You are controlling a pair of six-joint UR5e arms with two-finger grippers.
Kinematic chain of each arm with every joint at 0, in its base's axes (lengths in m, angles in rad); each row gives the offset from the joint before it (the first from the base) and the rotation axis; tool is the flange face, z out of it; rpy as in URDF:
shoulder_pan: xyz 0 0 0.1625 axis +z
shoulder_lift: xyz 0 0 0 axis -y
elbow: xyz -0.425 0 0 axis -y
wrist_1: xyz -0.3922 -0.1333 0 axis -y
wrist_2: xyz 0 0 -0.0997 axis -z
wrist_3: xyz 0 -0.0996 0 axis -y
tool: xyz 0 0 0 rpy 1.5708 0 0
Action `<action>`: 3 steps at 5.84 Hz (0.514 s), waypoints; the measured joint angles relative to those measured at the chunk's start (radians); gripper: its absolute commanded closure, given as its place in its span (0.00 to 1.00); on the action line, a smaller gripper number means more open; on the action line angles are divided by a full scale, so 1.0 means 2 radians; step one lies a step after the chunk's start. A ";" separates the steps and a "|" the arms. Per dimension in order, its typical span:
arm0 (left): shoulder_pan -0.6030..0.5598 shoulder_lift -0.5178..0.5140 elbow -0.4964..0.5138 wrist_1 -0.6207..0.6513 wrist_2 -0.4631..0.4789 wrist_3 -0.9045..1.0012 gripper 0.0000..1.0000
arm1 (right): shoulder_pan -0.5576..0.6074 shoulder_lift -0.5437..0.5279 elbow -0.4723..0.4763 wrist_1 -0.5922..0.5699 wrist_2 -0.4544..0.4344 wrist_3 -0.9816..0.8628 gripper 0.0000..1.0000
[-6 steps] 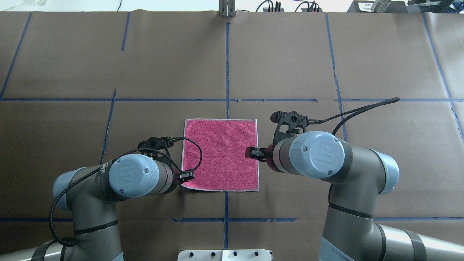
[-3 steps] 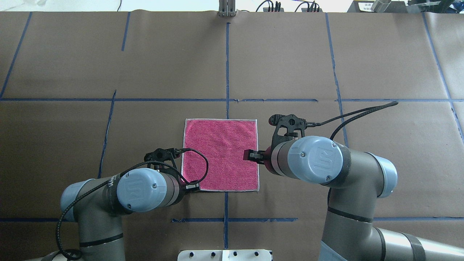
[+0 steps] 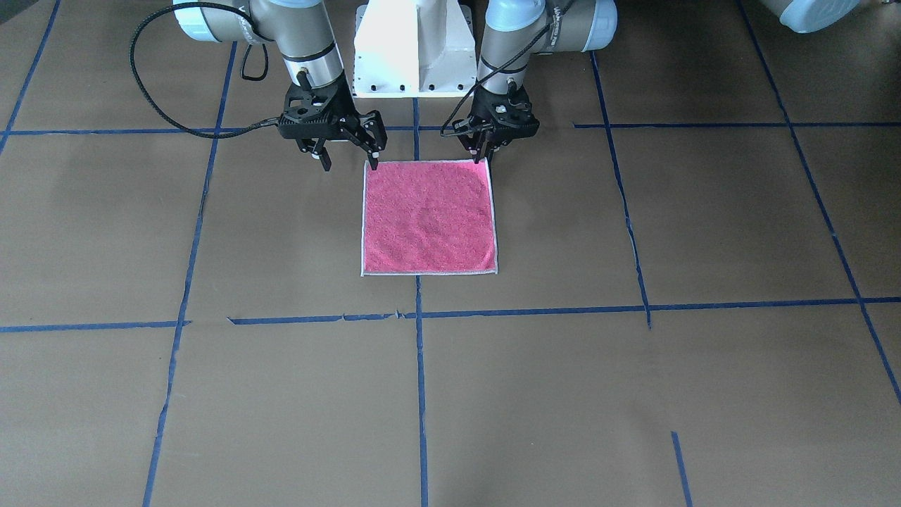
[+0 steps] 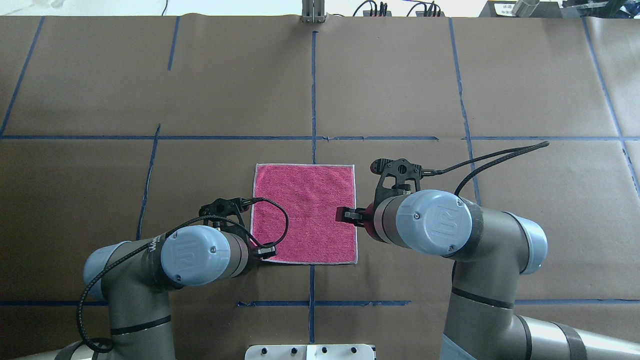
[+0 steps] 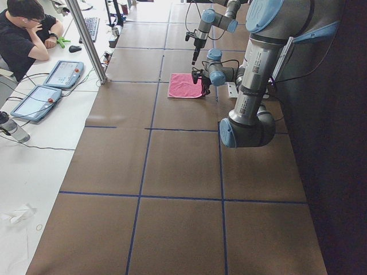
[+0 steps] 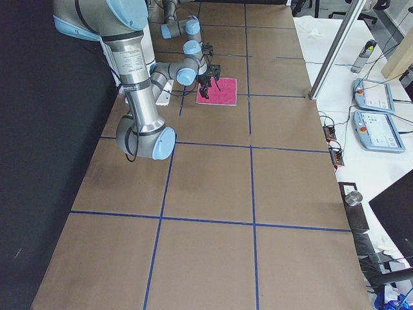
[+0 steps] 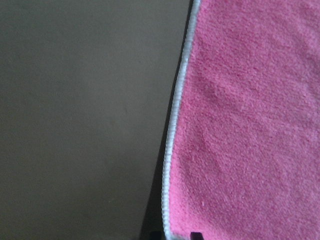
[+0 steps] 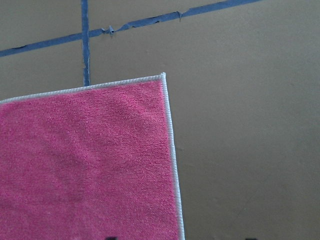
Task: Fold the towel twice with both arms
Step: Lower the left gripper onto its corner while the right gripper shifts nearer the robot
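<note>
pedestal: a white pedestal (image 3: 412,49) stands at the near edge of the table (image 4: 400,75).
left arm: the left arm (image 4: 200,255) reaches in from the near left, its wrist bent down at the near left corner of the towel (image 4: 305,212).
left gripper: the left gripper (image 3: 481,156) sits low at that corner. Its tips are close together with a narrow gap, and in the left wrist view the whitish border runs into that gap. It cannot be told whether they pinch the cloth.
right arm: the right arm (image 4: 435,222) comes in from the near right, beside the towel's right edge.
right gripper: the right gripper (image 3: 350,167) is held higher than the left one, its jaws wide apart. The right edge lies below and between the tips, one over pink cloth and the other over bare paper.
towel: it lies flat and unfolded, pink face up, mid-table on the centre tape line (image 4: 313,90).
operator: an operator (image 5: 26,34) sits beyond the far edge, near two tablets (image 5: 63,71).
</note>
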 measured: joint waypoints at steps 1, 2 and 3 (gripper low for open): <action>-0.010 0.000 0.000 0.001 0.000 0.001 0.66 | -0.001 0.000 0.000 0.000 0.000 0.000 0.11; -0.016 0.000 0.001 0.001 0.000 0.002 0.66 | -0.002 -0.001 0.000 0.000 -0.001 0.000 0.11; -0.017 0.000 0.002 0.001 0.000 0.002 0.66 | -0.003 -0.001 0.000 0.000 -0.003 0.000 0.11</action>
